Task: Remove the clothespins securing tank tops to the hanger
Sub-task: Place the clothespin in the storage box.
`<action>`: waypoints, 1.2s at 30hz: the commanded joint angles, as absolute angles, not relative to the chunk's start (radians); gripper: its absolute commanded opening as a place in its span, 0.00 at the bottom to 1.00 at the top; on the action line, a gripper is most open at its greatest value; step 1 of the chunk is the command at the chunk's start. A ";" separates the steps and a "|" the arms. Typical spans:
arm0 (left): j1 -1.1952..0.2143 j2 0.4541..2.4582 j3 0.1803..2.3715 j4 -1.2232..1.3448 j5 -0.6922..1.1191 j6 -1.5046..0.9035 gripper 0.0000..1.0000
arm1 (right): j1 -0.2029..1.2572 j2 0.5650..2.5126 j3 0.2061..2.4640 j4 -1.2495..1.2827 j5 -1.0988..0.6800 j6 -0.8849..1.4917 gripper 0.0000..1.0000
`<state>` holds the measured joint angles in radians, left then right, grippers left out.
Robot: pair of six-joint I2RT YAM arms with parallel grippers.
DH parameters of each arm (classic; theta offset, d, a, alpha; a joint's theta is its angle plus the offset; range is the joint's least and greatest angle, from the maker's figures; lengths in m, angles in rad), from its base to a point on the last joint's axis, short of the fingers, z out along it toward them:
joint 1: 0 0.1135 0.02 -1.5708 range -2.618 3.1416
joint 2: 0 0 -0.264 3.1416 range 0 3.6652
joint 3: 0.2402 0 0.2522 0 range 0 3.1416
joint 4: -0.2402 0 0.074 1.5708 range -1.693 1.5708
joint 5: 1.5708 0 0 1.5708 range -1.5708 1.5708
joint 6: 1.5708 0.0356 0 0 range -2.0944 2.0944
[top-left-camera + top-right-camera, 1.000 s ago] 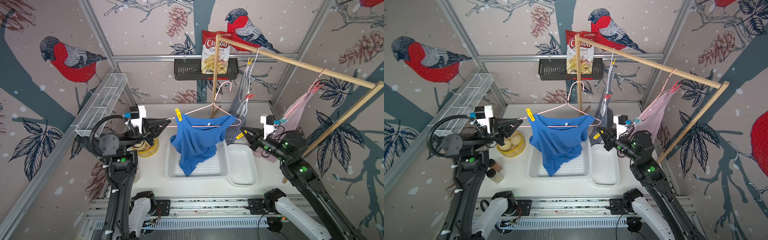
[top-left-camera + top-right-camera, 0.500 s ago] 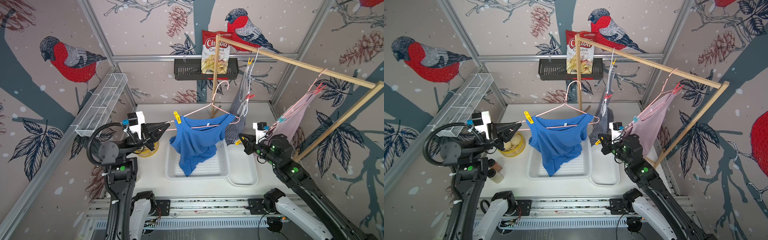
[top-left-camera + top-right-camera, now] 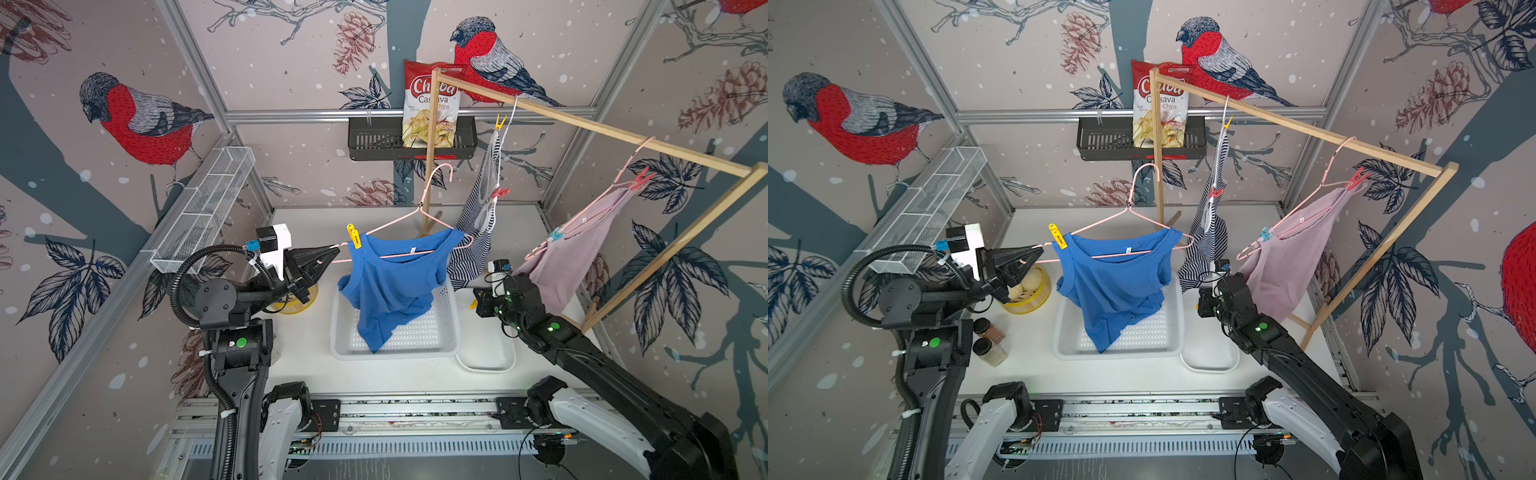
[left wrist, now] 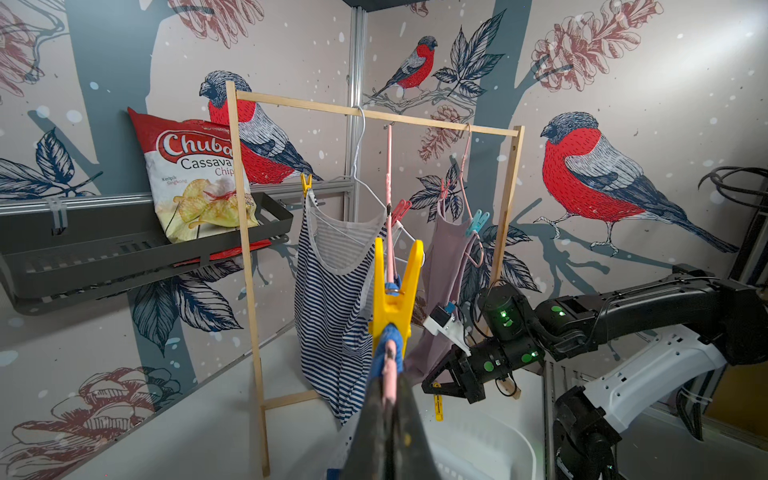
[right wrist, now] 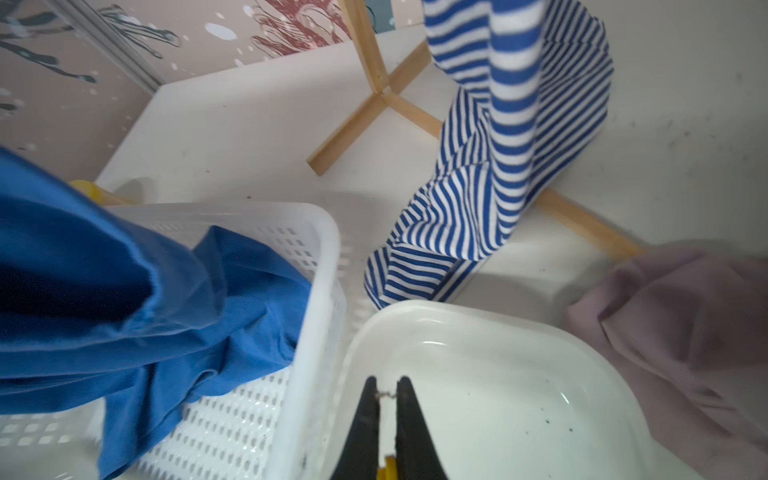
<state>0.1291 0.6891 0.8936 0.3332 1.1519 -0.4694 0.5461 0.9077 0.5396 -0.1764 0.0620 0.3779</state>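
Three tank tops (image 3: 390,286) (image 3: 478,232) (image 3: 573,257) hang above a white table (image 3: 307,365) inside bird-papered walls (image 3: 291,54).

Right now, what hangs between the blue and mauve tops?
Striped top; right gripper, shut on yellow pin, sits lower down. Shows in both top views.

Blue top (image 3: 386,286): matt knit cloth. Basket (image 3: 415,352): perforated white plastic. Tub (image 5: 498,395): glossy, smooth. Rack (image 3: 582,124): bare wood.

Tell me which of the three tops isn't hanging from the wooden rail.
The plain blue top. Its pink hanger is held at one end by the left gripper, hook free; the striped top and mauve top hang from the wooden rail.
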 commanded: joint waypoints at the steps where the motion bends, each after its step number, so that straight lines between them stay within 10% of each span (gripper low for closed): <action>1: 0.129 0.680 0.900 0.322 1.143 -0.436 0.00 | 0.548 0.965 0.539 -0.160 0.125 0.415 0.02; 15: 0.129 0.664 0.917 0.176 1.140 -0.350 0.00 | 0.552 1.105 0.490 -0.081 0.162 0.455 0.19; 23: 0.129 0.660 0.918 0.127 1.123 -0.317 0.00 | 0.554 1.098 0.480 -0.080 0.146 0.475 0.45; 36: 0.129 0.660 0.913 0.173 1.110 -0.330 0.00 | 0.761 0.754 0.542 -0.003 0.128 0.316 0.65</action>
<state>0.1291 0.6598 0.9127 0.1081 1.1233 -0.3332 0.7238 0.7929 0.5121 -0.0715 0.1040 0.3836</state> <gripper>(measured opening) 0.050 0.643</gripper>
